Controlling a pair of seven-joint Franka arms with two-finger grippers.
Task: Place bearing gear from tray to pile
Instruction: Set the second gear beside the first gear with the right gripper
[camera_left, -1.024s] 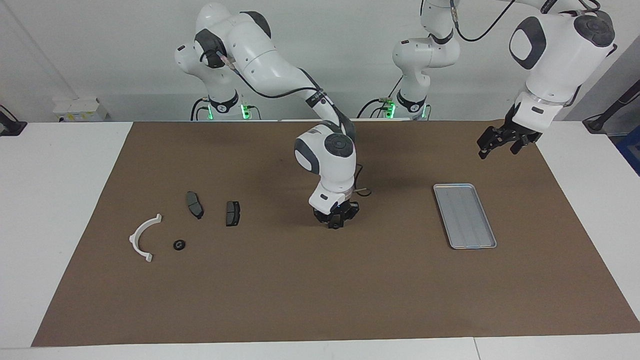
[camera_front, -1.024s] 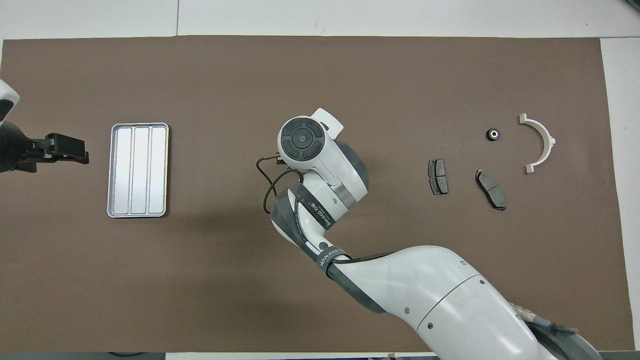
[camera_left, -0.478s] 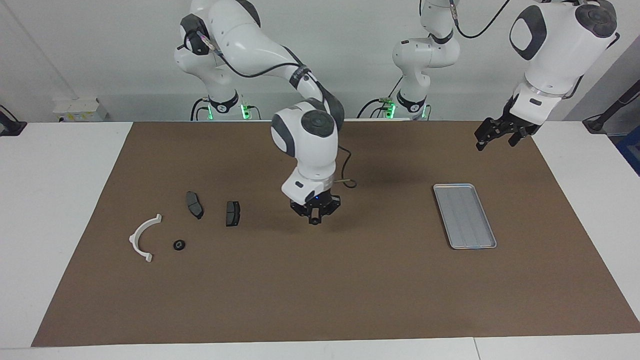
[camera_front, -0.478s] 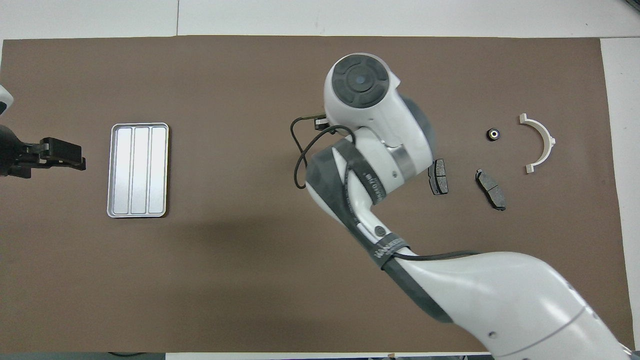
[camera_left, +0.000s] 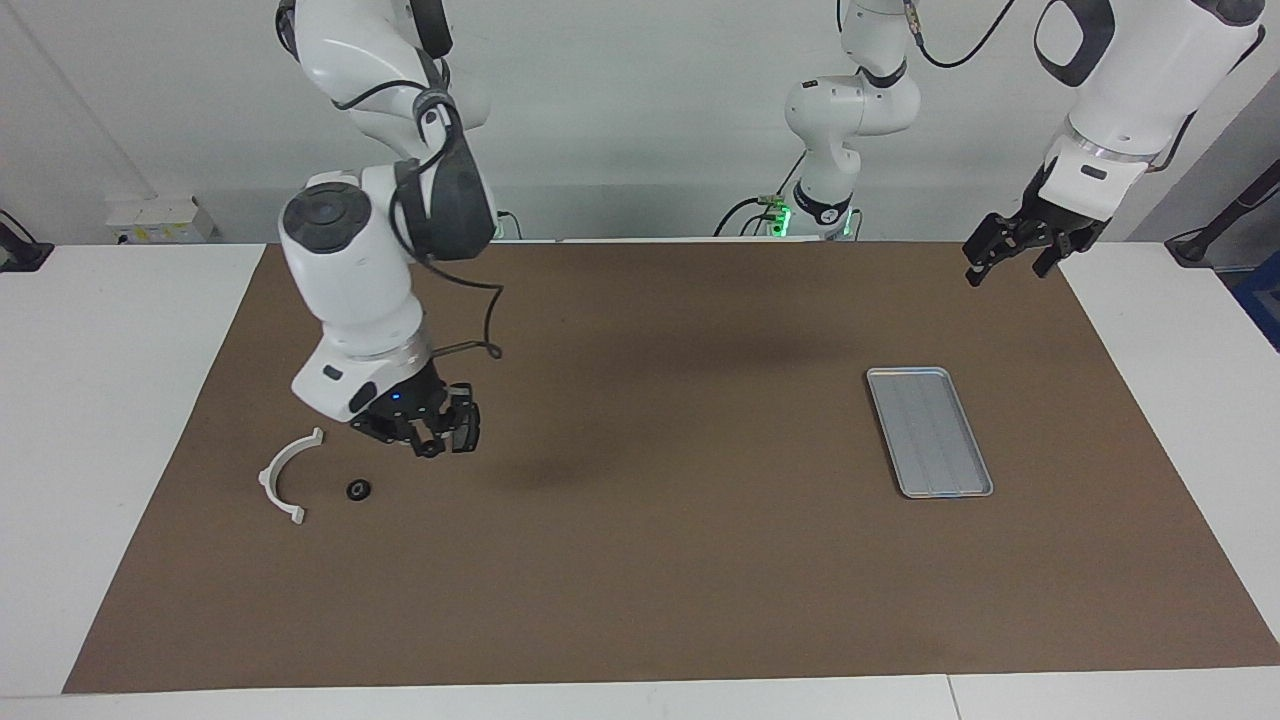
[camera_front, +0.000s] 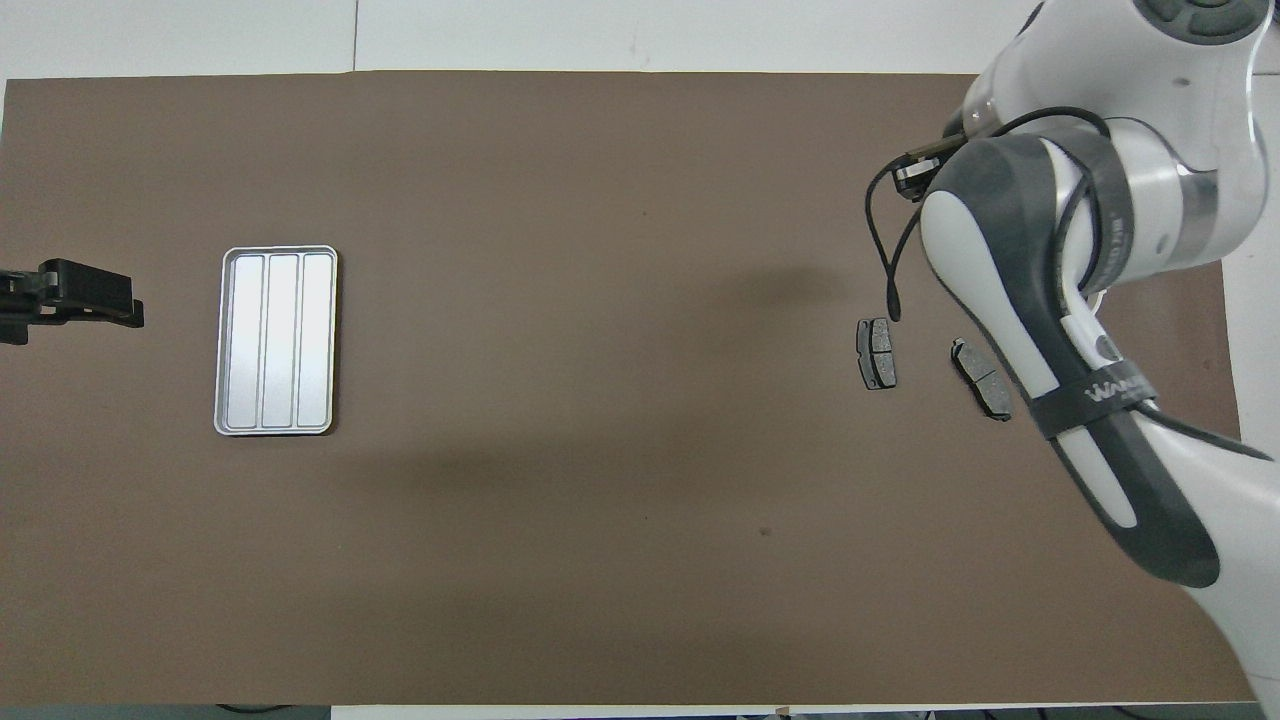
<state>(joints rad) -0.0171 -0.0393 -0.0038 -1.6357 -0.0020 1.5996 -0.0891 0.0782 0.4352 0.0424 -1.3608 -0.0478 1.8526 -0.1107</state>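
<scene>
The right gripper (camera_left: 432, 440) hangs clenched over the pile at the right arm's end of the surface, above the two dark pads (camera_front: 877, 353). Whether it carries anything, I cannot tell. A small black gear (camera_left: 358, 489) already lies beside the white bracket (camera_left: 285, 475), but the placing does not look done yet. The tray (camera_left: 930, 430) is empty. The left gripper (camera_left: 1015, 245) waits released, raised near the tray.

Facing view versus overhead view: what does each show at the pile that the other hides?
Only the facing view shows the right gripper shut above the pile, plus the white half-ring bracket and small black gear. Only the overhead view shows both dark brake pads; the right arm hides bracket and gear. Both show the tray and the waiting left gripper.
</scene>
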